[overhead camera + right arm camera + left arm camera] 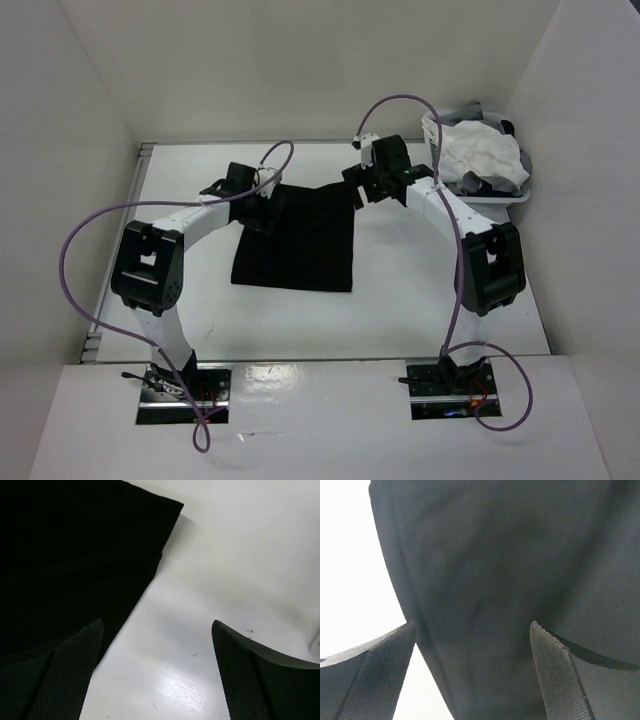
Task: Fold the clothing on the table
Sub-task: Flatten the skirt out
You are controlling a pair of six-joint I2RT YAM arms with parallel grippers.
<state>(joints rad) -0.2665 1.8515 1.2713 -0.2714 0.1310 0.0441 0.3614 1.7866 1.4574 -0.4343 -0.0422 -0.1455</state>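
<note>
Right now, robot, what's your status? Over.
Left end effector open over left edge of clothing. Right end effector open at right edge. Clothing flat on table. Basket well aside.

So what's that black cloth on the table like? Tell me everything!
The clothing is plain black, soft-looking fabric with no print. It lies flat on the white table, roughly square, with straight edges and faint wrinkles. The left fingers and right fingers stand open over its two far corners, gripping nothing. I can't tell whether they touch it.

black clothing flat on table
</note>
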